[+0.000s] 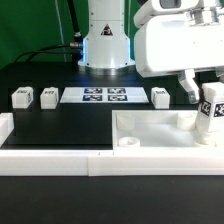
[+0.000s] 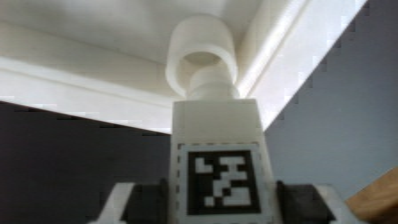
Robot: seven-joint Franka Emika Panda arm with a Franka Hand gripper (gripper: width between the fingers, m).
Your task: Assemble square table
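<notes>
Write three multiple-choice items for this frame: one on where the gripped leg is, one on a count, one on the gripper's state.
1. Where is the gripped leg?
A. at the exterior view's left edge
B. at the table top's end on the exterior view's right
C. in the middle of the view

2. How many loose legs lie on the black table?
A. one
B. three
C. five

3. The gripper is:
A. open and empty
B. shut on the leg
C. out of view

Key:
1. B, the leg hangs at the table top's right end.
2. B, two lie on one side of the marker board and one on the other.
3. B, the wrist view shows fingers flanking the tagged leg.
</notes>
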